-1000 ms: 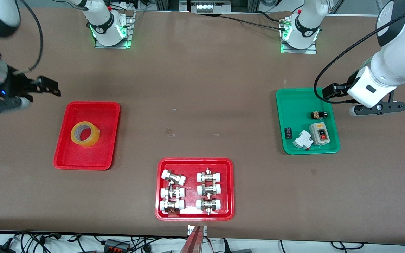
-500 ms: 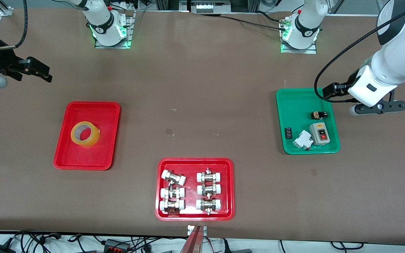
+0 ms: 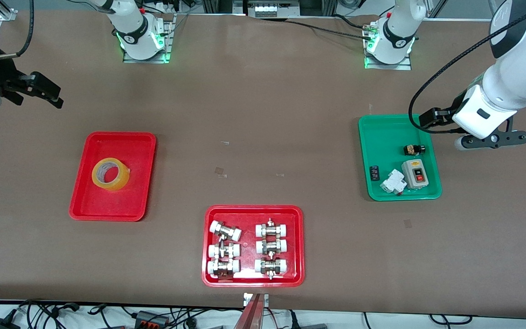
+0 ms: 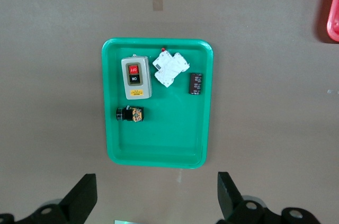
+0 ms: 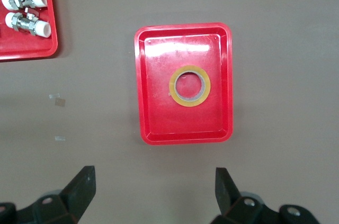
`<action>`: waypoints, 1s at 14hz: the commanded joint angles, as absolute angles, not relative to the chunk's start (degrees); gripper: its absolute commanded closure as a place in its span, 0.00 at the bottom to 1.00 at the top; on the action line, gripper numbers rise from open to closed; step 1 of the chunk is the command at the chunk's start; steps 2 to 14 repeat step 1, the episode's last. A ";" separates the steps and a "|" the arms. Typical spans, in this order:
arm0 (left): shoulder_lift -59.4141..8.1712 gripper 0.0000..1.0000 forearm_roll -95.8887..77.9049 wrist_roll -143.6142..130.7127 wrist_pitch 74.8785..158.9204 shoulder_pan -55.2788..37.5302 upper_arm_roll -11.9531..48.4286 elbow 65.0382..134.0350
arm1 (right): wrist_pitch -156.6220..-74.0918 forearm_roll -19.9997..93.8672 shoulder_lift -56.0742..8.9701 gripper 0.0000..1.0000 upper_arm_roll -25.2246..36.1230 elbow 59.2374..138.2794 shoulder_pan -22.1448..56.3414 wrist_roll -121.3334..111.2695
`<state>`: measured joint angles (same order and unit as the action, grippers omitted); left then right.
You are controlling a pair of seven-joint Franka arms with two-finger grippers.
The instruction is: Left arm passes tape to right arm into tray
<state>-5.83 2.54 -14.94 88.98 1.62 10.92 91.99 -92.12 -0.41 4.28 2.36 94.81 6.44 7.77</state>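
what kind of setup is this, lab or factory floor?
Probably a robotics lab bench: two bolted arm bases on a brown-covered table, sorted trays of pipe fittings and electrical switches, loose cabling along the edge.

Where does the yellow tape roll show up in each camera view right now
Front view: the tape lies flat in the plain red tray, at the right arm's end of the table.
Left wrist view: not in it.
Right wrist view: the tape sits mid-tray.
Shared landmark: the plain red tray.
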 commanded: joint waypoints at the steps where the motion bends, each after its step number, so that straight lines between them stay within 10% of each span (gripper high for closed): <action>1: -4.48 0.00 3.25 -14.41 89.65 2.02 11.16 93.16 | -93.51 -1.32 6.24 0.00 2.37 96.60 6.68 5.80; 14: -4.48 0.00 3.25 -14.41 89.65 2.02 11.16 93.16 | -93.51 -1.32 6.24 0.00 2.37 96.60 6.68 5.80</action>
